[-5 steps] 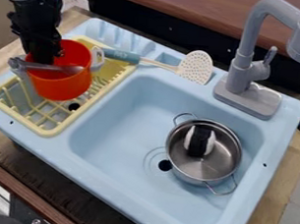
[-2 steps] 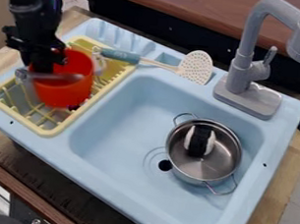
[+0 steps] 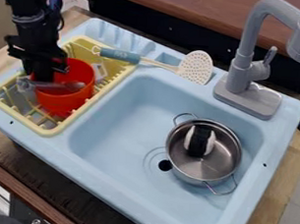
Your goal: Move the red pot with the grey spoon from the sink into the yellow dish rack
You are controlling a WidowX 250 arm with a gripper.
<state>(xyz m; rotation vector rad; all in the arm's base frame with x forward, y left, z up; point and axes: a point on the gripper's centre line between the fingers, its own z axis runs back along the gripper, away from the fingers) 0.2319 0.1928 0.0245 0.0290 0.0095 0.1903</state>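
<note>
At the upper left, my black gripper (image 3: 42, 77) hangs down at the near-left side of an orange-red pot (image 3: 71, 101). The pot is held in the yellow dish rack (image 3: 47, 130), with white-grey handles on its sides. A grey spoon-like utensil (image 3: 62, 86) lies across the pot's opening, in front of the gripper's lower end. The fingertips are hidden by the pot and the utensil. In the basin, a steel pot (image 3: 224, 160) holds a black and white object (image 3: 200, 140).
The light blue sink (image 3: 128, 132) surrounds the steel pot. A white slotted spatula (image 3: 196, 67) with a teal handle rests along the back rim, touching the rack's corner. The grey faucet (image 3: 239, 72) rises at the back right.
The orange-red pot has moved down and slightly toward the camera, into the rack, along with the utensil. My gripper has lowered with it.
</note>
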